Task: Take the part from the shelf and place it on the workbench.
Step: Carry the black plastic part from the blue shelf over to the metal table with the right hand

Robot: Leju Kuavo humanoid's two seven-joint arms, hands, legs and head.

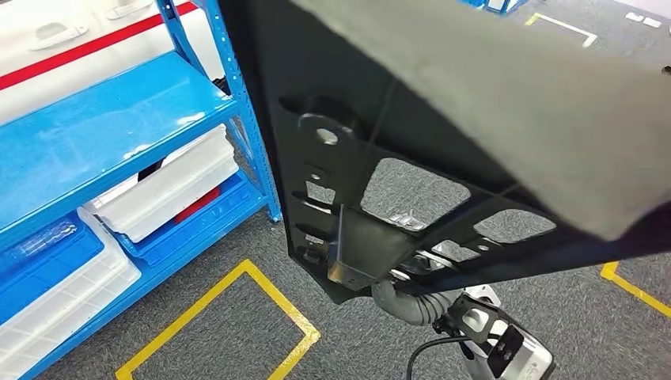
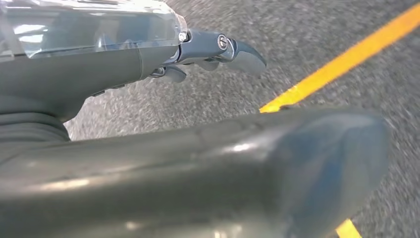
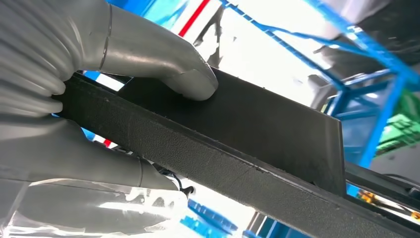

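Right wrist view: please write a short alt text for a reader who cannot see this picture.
The robot's right hand grips the edge of a flat black part, thumb pressed on its face. Behind it, out of focus, stands a blue shelf frame.

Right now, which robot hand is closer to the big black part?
Right. The right hand grips the black part by its edge. The left hand hangs over the grey floor, holding nothing.
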